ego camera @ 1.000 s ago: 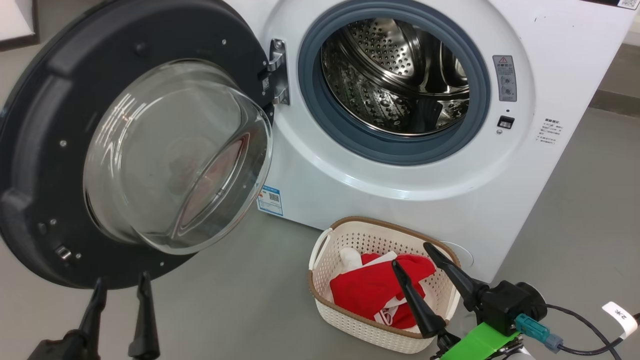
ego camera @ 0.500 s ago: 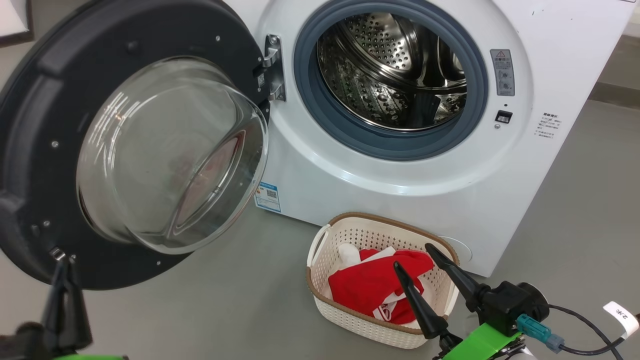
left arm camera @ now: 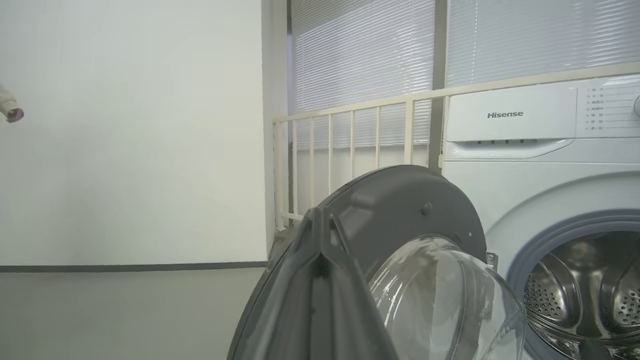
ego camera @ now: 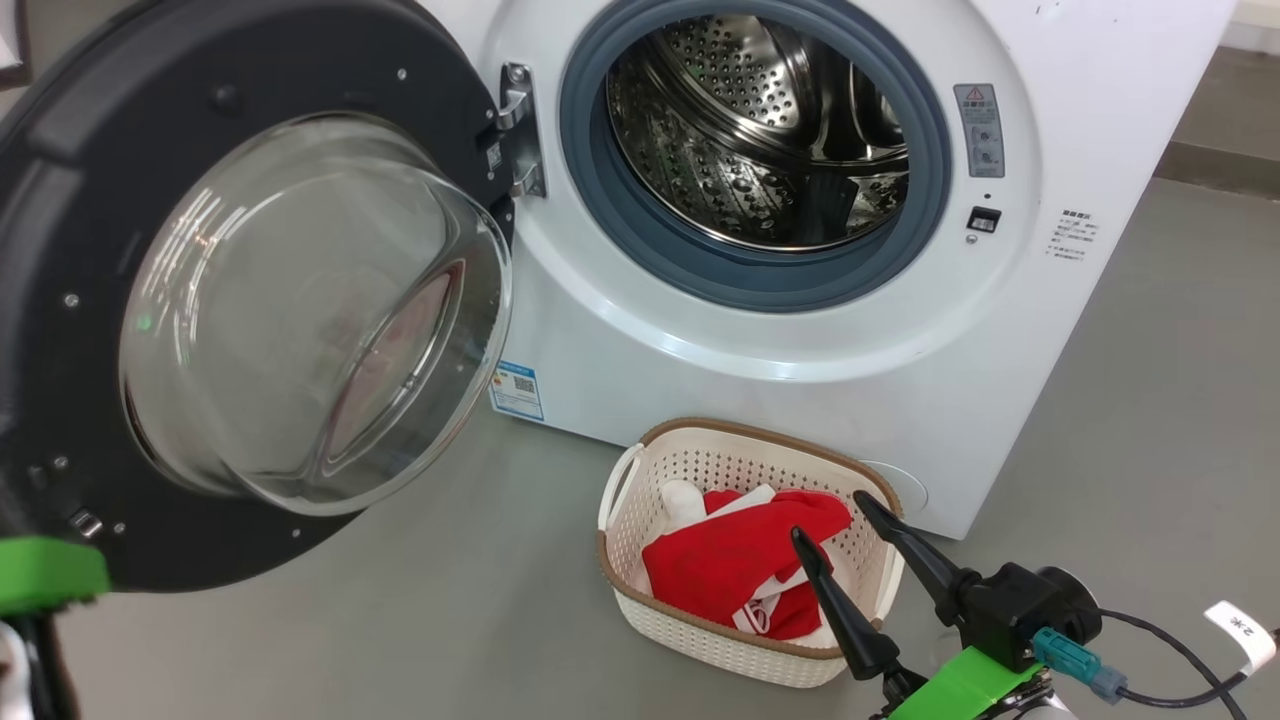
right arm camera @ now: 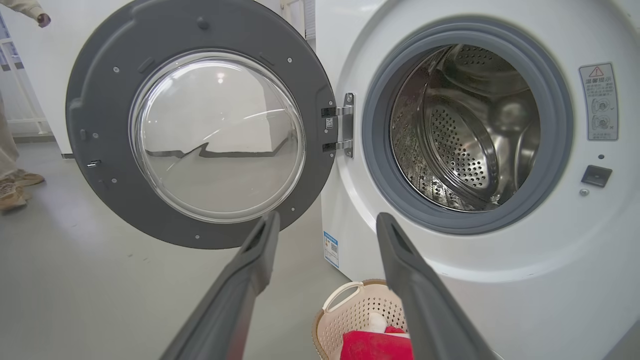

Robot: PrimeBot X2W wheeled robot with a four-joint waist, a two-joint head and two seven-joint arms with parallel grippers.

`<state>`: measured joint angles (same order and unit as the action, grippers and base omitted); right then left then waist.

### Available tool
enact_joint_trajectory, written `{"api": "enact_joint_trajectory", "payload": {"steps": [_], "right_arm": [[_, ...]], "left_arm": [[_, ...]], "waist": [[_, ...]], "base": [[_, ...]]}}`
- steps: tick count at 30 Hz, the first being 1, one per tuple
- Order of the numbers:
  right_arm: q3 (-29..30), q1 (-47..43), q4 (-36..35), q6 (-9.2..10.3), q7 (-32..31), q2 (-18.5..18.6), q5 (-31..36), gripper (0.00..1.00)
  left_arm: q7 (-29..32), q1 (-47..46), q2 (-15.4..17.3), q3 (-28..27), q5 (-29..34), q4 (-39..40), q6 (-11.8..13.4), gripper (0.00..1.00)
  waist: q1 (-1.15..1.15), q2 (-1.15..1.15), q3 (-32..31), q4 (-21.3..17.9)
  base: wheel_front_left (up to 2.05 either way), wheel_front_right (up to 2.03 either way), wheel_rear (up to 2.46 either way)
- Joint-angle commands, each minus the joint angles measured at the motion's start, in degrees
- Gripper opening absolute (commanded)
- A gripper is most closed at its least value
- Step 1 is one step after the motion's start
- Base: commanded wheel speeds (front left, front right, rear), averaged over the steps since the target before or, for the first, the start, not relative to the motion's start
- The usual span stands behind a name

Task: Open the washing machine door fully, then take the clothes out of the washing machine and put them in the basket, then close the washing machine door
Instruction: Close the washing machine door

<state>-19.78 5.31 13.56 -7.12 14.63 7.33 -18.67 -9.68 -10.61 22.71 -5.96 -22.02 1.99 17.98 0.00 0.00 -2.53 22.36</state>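
The washing machine door (ego camera: 300,80) stands swung open to the left, its glass bowl facing me. In the white washing machine (ego camera: 760,350) the steel drum (ego camera: 760,130) shows bare metal. The basket (ego camera: 622,480) sits on the floor against the machine's front, with the red clothes (ego camera: 735,560) inside. My right gripper (ego camera: 828,515) hovers open just above the basket's near right side, nothing between its fingers. In the left wrist view my left gripper (left arm camera: 316,220) is shut, fingers pressed together and empty, in front of the door's outer edge (left arm camera: 400,200). Its green mount (ego camera: 45,575) sits in front of the door's lower left edge.
Grey floor spreads to the left and right of the machine. A person's shoes (right arm camera: 15,190) stand at the far left of the right wrist view, beyond the open door. A white railing (left arm camera: 350,145) and a wall lie behind the machine.
My left gripper has shut and risen, its fingers leaving the head view. The head camera has shifted, sliding the scene leftward. My right gripper stays open over the basket.
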Motion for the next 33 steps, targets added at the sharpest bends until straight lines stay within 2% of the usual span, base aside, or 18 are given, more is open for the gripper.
{"api": "enact_joint_trajectory", "payload": {"steps": [1,8,15,22,27,33], "right_arm": [[-1.11,2.50,-1.13,-0.36,0.37,0.60,-0.39,1.00],[-0.95,2.39,-0.84,-0.36,0.37,0.85,-0.22,1.00],[-1.38,2.61,-0.33,-0.36,0.37,1.41,-0.18,1.00],[-2.21,3.40,-0.02,-0.36,0.37,2.59,-0.35,1.00],[-2.56,4.01,0.04,-0.36,0.37,3.08,-0.42,1.00],[-2.90,4.35,0.21,-0.36,0.37,3.17,-0.49,1.00]], "left_arm": [[-1.02,-4.77,2.07,-3.54,-1.90,-0.90,-0.83,0.00],[-1.70,-12.35,2.15,-9.45,-12.07,-14.12,-5.58,0.00],[1.77,-20.58,2.31,-13.66,-21.94,-28.93,-10.44,0.00],[8.72,-29.44,2.73,-16.99,-30.99,-42.46,-14.28,0.00],[13.65,-33.43,2.98,-19.57,-36.35,-48.63,-15.83,0.00],[23.45,-37.21,3.74,-21.48,-42.13,-54.84,-16.84,0.00]], "waist": [[0.00,0.00,-0.10,-0.22],[0.00,0.00,-0.02,-0.79],[0.00,0.00,0.59,-1.31],[0.00,0.00,1.51,-1.77],[0.00,0.00,2.10,-2.13],[0.00,0.00,2.80,-2.63]], "base": [[0.00,0.00,0.00],[0.00,0.00,0.00],[0.00,0.00,0.00],[0.00,0.00,0.00],[0.00,0.00,0.00],[0.00,0.00,0.00]]}}
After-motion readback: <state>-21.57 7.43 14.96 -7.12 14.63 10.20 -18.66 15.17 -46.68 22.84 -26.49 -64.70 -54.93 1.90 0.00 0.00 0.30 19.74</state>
